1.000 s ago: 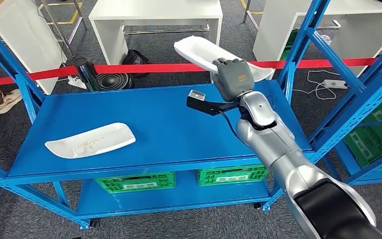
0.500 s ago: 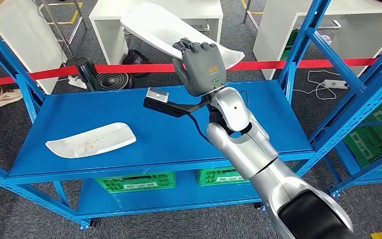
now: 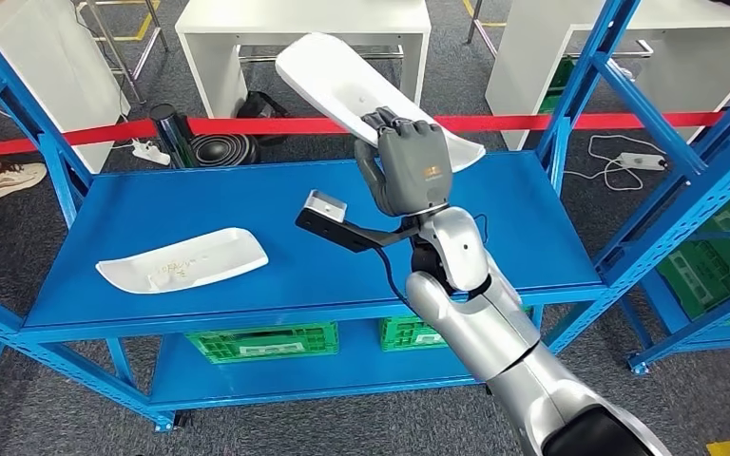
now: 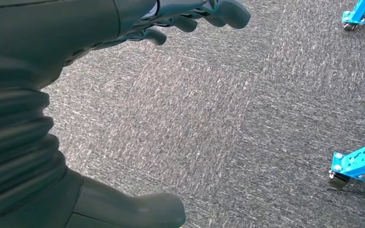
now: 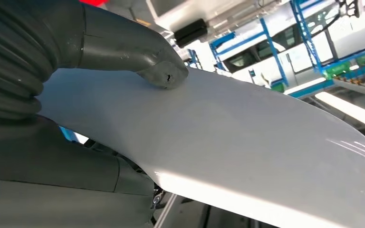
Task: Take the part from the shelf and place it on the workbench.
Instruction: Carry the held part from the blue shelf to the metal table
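My right hand (image 3: 409,163) grips a long white curved part (image 3: 342,85) and holds it tilted in the air above the back of the blue shelf top (image 3: 276,218). In the right wrist view the thumb (image 5: 138,52) presses on the part's smooth white surface (image 5: 247,142). A second white part (image 3: 182,259) lies flat on the left of the shelf top. My left hand (image 4: 185,14) hangs over grey carpet, fingers apart, holding nothing.
A white workbench (image 3: 304,24) stands behind a red barrier tape (image 3: 247,126), another white table (image 3: 684,38) at the right. Blue shelf uprights (image 3: 580,85) flank both sides. Green crates (image 3: 261,342) sit on the lower shelf. A person's foot (image 3: 5,176) is at far left.
My right hand has swung the white part from the right end of the shelf up and to the left, then slightly back right. The view shifted a little.
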Available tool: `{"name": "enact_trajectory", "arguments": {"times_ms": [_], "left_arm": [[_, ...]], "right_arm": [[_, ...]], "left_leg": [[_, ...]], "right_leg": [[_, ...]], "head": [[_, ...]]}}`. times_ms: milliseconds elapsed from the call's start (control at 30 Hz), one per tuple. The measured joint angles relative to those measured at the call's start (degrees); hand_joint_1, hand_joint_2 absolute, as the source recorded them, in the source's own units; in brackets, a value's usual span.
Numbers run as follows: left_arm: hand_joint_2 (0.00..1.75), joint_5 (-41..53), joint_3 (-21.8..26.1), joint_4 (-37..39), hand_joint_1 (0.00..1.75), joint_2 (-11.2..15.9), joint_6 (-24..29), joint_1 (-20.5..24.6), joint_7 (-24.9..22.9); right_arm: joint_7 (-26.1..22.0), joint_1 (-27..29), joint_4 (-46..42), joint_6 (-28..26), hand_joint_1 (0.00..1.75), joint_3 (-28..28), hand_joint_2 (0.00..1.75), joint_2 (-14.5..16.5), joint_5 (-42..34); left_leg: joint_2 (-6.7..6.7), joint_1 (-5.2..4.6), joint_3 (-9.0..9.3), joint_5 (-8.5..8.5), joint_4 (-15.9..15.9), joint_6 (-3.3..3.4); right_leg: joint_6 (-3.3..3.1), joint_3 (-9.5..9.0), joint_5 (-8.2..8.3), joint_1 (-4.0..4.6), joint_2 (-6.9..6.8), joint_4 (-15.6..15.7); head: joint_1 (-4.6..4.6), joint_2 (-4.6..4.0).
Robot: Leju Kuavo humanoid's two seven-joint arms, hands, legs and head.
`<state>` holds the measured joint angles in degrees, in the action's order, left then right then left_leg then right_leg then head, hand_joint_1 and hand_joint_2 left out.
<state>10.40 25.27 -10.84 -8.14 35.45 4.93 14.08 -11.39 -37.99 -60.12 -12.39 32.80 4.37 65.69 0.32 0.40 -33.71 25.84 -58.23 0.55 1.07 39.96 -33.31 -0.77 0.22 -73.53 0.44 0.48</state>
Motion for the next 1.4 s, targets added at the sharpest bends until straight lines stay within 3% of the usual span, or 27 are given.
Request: {"name": "enact_trajectory", "arguments": {"times_ms": [100, 133, 267, 333, 400, 433, 467, 500, 533, 567, 633, 667, 733, 800, 867, 933, 967, 1000, 1033, 1100, 1167, 1200, 1267, 1300, 1333, 1400], "left_arm": [[1.75, -0.16, 0.01, -0.01, 0.00, 0.08, -0.10, 0.01, 0.03], [1.75, -0.31, 0.02, -0.01, 0.00, 0.15, -0.10, 0.00, 0.08], [1.75, -0.79, 0.23, 0.00, 0.00, 0.42, -0.10, -0.26, 0.36], [1.75, -0.80, 0.36, 0.02, 0.00, 0.54, -0.10, -0.45, 0.51], [1.75, -0.80, 0.39, 0.02, 0.00, 0.61, -0.10, -0.54, 0.60], [1.75, -0.80, 0.41, 0.02, 0.00, 0.65, -0.10, -0.56, 0.61], [1.75, -0.80, 0.43, 0.02, 0.00, 0.69, -0.10, -0.58, 0.62], [1.75, -0.80, 0.45, 0.02, 0.00, 0.73, -0.11, -0.59, 0.63], [1.75, -0.80, 0.46, 0.01, 0.00, 0.75, -0.11, -0.59, 0.67], [1.75, -0.79, 0.48, -0.01, 0.00, 0.78, -0.11, -0.55, 0.71], [1.75, -0.77, 0.51, -0.05, 0.00, 0.82, -0.10, -0.43, 0.78], [1.75, -0.77, 0.55, -0.07, 0.00, 0.83, -0.10, -0.38, 0.83], [1.75, -0.79, 0.70, -0.08, 0.00, 0.80, -0.11, -0.40, 0.93], [1.75, -0.80, 0.83, -0.07, 0.00, 0.69, -0.13, -0.45, 1.04], [1.75, -0.77, 0.86, -0.07, 0.00, 0.62, -0.18, -0.46, 1.10], [1.75, -0.68, 0.87, -0.09, 0.00, 0.64, -0.26, -0.47, 1.11], [1.75, -0.61, 0.87, -0.08, 0.00, 0.62, -0.30, -0.48, 1.09], [1.75, -0.54, 0.87, -0.08, 0.00, 0.58, -0.30, -0.49, 1.05], [1.75, -0.44, 0.87, -0.07, 0.00, 0.53, -0.31, -0.50, 1.01], [1.75, -0.20, 0.87, -0.08, 0.00, 0.36, -0.33, -0.48, 0.94], [1.75, 0.04, 0.88, -0.09, 0.00, 0.21, -0.40, -0.42, 0.92], [1.75, 0.13, 0.88, -0.09, 0.00, 0.16, -0.43, -0.39, 0.92], [1.75, 0.22, 0.88, -0.08, 0.00, 0.13, -0.46, -0.40, 0.91], [1.75, 0.22, 0.89, -0.08, 0.00, 0.14, -0.47, -0.42, 0.91], [1.75, 0.22, 0.88, -0.07, 0.00, 0.14, -0.48, -0.44, 0.91], [1.75, 0.21, 0.88, -0.08, 0.00, 0.18, -0.49, -0.40, 0.93]], "right_arm": [[-0.03, 0.79, -1.23, -0.28, 1.75, -0.20, 1.75, -0.22, 0.09], [-0.03, 0.89, -1.52, -0.31, 1.75, -0.26, 1.75, -0.26, 0.11], [-0.07, 1.05, -1.90, -0.32, 1.75, -0.46, 1.75, -0.30, 0.12], [-0.16, 1.01, -1.91, -0.33, 1.75, -0.60, 1.75, -0.23, 0.09], [-0.26, 1.04, -1.89, -0.37, 1.75, -0.79, 1.75, -0.19, 0.06], [-0.30, 1.07, -1.88, -0.40, 1.75, -0.87, 1.75, -0.19, 0.05], [-0.33, 1.09, -1.87, -0.42, 1.75, -0.96, 1.75, -0.19, 0.04], [-0.34, 1.10, -1.87, -0.44, 1.75, -1.05, 1.75, -0.19, 0.03], [-0.34, 1.08, -1.87, -0.46, 1.75, -1.14, 1.75, -0.19, 0.02], [-0.32, 1.03, -1.87, -0.55, 1.75, -1.22, 1.75, -0.19, 0.01], [-0.16, 0.88, -1.86, -0.92, 1.75, -1.40, 1.75, -0.16, 0.04], [0.06, 0.78, -1.85, -1.25, 1.75, -1.50, 1.75, -0.14, 0.15], [0.81, 0.60, -1.82, -2.06, 1.75, -1.81, 1.75, -0.11, 0.46], [1.54, 0.44, -1.78, -2.77, 1.75, -2.32, 1.75, -0.15, 0.64], [1.86, 0.34, -1.73, -3.27, 1.75, -2.96, 1.75, -0.21, 0.66], [1.98, 0.39, -1.72, -3.62, 1.75, -3.49, 1.75, -0.29, 0.73], [2.03, 0.48, -1.72, -3.75, 1.75, -3.76, 1.75, -0.34, 0.83], [2.13, 0.59, -1.72, -3.87, 1.75, -4.00, 1.75, -0.40, 0.93], [2.25, 0.67, -1.72, -3.99, 1.75, -4.21, 1.75, -0.46, 1.05], [2.49, 0.73, -1.79, -4.32, 1.75, -4.47, 1.75, -0.54, 1.23], [2.54, 0.78, -1.96, -4.78, 1.75, -4.79, 1.75, -0.58, 1.48], [2.49, 0.79, -2.03, -5.01, 1.75, -5.02, 1.75, -0.61, 1.59], [2.23, 0.81, -2.05, -5.49, 1.75, -5.38, 1.75, -0.69, 1.70], [2.03, 0.80, -2.05, -5.70, 1.75, -5.44, 1.75, -0.71, 1.71], [1.84, 0.80, -2.05, -5.93, 1.75, -5.46, 1.75, -0.72, 1.72], [1.58, 0.80, -2.04, -6.40, 1.75, -5.58, 1.75, -0.72, 1.71]], "left_leg": [[-0.01, 0.05, -1.00, -0.14, -0.91, -0.68], [-0.02, 0.02, -1.25, -0.23, -1.09, -1.06], [-0.15, 0.11, -2.01, -0.55, -1.31, -2.85], [-0.25, 0.28, -3.32, 2.52, -4.44, -3.51], [-0.27, 0.37, -5.48, 7.48, -11.38, -3.98], [-0.27, 0.38, -6.29, 9.14, -14.65, -4.12], [-0.27, 0.38, -6.34, 9.70, -16.49, -4.17], [-0.27, 0.38, -5.41, 9.12, -16.35, -4.13], [-0.27, 0.38, -3.57, 7.79, -14.24, -4.02], [-0.29, 0.38, -0.69, 6.38, -10.34, -3.84], [-0.39, 0.16, 4.43, 5.35, -2.77, -3.35], [-0.47, 0.02, 5.70, 5.42, -0.49, -3.04], [-0.57, -0.17, 5.29, 5.08, 0.10, -2.28], [-0.34, 0.03, 4.47, 4.03, 0.31, -1.33], [-0.05, 0.23, 3.19, 2.58, 0.42, -0.57], [0.03, 0.18, 1.42, 1.22, 0.29, -0.29], [0.04, 0.16, 0.49, 0.58, 0.16, -0.29], [0.05, 0.13, -0.42, 0.00, -0.01, -0.32], [0.06, 0.11, -1.32, -0.54, -0.22, -0.41], [0.08, 0.07, -2.80, -1.41, -0.72, -0.71], [0.08, 0.02, -3.56, -2.22, -1.02, -1.28], [0.09, 0.06, -3.70, -2.67, -0.98, -1.65], [0.05, 0.13, -3.83, -3.46, -0.67, -2.45], [0.01, 0.17, -4.18, -2.99, -0.89, -2.79], [-0.05, 0.18, -4.68, -1.53, -1.88, -3.08], [-0.14, 0.30, -6.19, 3.84, -7.01, -3.56]], "right_leg": [[-0.41, -5.82, 4.01, -0.04, -0.04, 10.49], [-0.69, -6.78, 4.45, 0.09, 0.01, 12.51], [-2.40, -6.29, 5.35, 0.23, 0.15, 13.73], [-3.24, -5.62, 6.31, 0.07, 0.04, 14.13], [-3.63, -4.59, 7.18, 0.14, 0.00, 14.15], [-3.68, -4.01, 7.61, 0.20, -0.01, 14.14], [-3.67, -3.38, 8.10, 0.25, -0.01, 14.12], [-3.60, -2.75, 8.60, 0.28, -0.01, 14.10], [-3.50, -2.20, 9.08, 0.29, 0.00, 14.08], [-3.34, -1.69, 9.60, 0.29, 0.01, 14.05], [-2.81, -1.06, 10.50, 0.40, 0.00, 14.04], [-2.47, -0.94, 10.95, 0.43, -0.02, 14.08], [-1.71, -0.91, 11.92, 0.46, -0.07, 14.48], [-1.04, -0.37, 11.21, 0.40, -0.03, 14.05], [-0.60, 1.26, 6.36, 0.28, -0.01, 9.80], [-0.31, 3.09, 1.16, 0.26, -0.02, 2.41], [-0.25, 3.35, 0.31, 0.27, -0.02, -0.46], [-0.29, 2.80, 0.73, 0.29, -0.02, -1.69], [-0.42, 1.25, 1.97, 0.31, -0.02, -0.89], [-1.00, -4.30, 3.73, 0.47, -0.04, 5.76], [-1.61, -8.81, 3.22, 0.82, -0.04, 12.37], [-1.89, -9.61, 2.74, 1.01, -0.02, 13.92], [-2.52, -9.30, 3.52, 1.05, -0.03, 14.63], [-2.92, -8.96, 4.12, 0.90, -0.08, 14.84], [-3.30, -8.49, 4.84, 0.72, -0.13, 15.10], [-3.73, -7.10, 6.26, 0.54, -0.18, 15.27]], "head": [[0.05, 0.00], [0.06, 0.00], [-0.07, 0.00], [-0.45, 0.00], [-0.86, 0.00], [-0.92, 0.00], [-0.96, 0.00], [-0.99, 0.00], [-1.02, 0.00], [-1.05, 0.00], [-1.06, 0.00], [-1.07, 0.00], [-1.01, 0.00], [-0.95, 0.00], [-0.67, 0.00], [-0.36, 0.00], [-0.30, 0.00], [-0.23, 0.00], [-0.19, 0.00], [-0.14, 0.00], [-0.19, 0.00], [-0.19, 0.00], [-0.12, 0.00], [-0.15, 0.00], [-0.29, 0.00], [-0.68, 0.00]]}}
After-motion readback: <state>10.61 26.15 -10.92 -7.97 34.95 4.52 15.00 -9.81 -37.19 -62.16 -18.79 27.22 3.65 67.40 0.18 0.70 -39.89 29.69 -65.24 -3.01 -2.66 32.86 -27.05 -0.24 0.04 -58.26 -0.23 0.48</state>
